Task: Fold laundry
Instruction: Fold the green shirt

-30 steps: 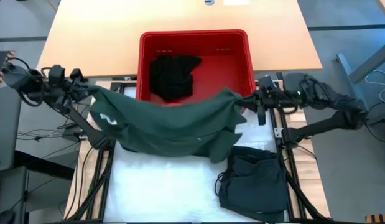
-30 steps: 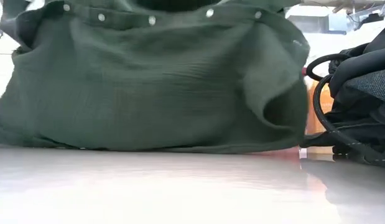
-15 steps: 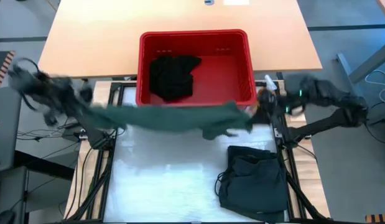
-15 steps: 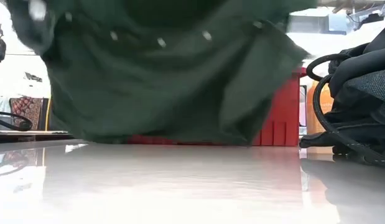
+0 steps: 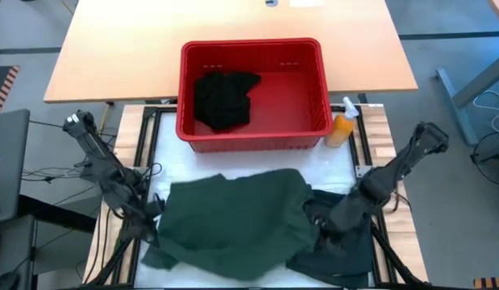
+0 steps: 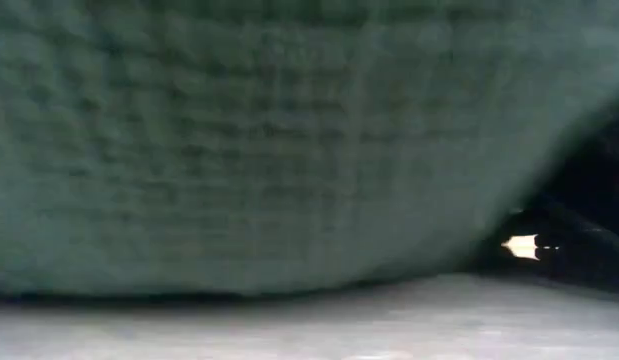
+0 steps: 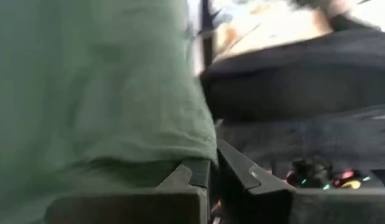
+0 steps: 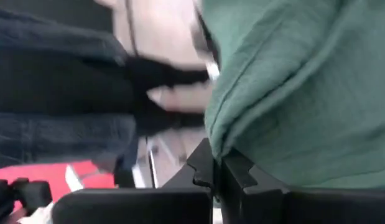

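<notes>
Green shirt [image 5: 233, 219] is held spread above the table, each side edge pinched in closed left [image 5: 152, 211] and right [image 5: 320, 221] jaws.

the green shirt [image 5: 233, 221] is matt woven cloth with a coarse, slightly ribbed weave that shows plainly in the low view [image 6: 239, 140]. the dark garment [image 5: 346, 254] at the right edge of the table is soft matt cloth too, as is the black garment [image 5: 223, 98] in the basket. the red basket [image 5: 253, 55] looks like smooth plastic with a slight sheen. the orange spray bottle [image 5: 341, 129] is glossy plastic. the white table top [image 5: 233, 165] is smooth and faintly reflective. the desk [image 5: 120, 48] behind looks like matt, light wood.
</notes>
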You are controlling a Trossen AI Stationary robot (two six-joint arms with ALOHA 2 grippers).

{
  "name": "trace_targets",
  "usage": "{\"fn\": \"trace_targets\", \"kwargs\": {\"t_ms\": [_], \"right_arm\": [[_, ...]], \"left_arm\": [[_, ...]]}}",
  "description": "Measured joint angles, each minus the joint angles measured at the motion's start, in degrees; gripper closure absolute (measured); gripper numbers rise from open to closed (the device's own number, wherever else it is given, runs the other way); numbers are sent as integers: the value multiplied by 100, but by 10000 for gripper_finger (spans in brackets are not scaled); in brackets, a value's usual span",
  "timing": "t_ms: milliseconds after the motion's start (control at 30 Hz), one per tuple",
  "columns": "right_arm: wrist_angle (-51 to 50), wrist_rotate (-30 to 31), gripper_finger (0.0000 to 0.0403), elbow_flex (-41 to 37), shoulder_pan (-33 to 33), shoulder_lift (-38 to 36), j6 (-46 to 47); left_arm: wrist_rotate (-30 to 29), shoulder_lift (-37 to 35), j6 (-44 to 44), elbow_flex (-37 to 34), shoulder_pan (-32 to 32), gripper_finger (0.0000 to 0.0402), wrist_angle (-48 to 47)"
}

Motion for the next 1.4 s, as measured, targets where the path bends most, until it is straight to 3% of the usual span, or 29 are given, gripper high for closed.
{"fn": "trace_targets", "kwargs": {"t_ms": [133,333,600,1033,1400], "right_arm": [[61,-532,377,4,171,305,617],[450,-982,376,-3,303,709,1270],[777,-1623,375,-1,351,969,1829],[-93,-1580,366,-1,176,990,1887],[-166,-1939,354,-3,64,1146,1869]], "left_arm": [[612,273,-382,-81,-115,401,-170],[985,425,-725,-83,-290,401,-92],[825,594,-858,-85,-476,401,326],[1173,1663,-1258,-85,-849,401,517],[257,1999,-1247,-83,-882,399,1035]]}}
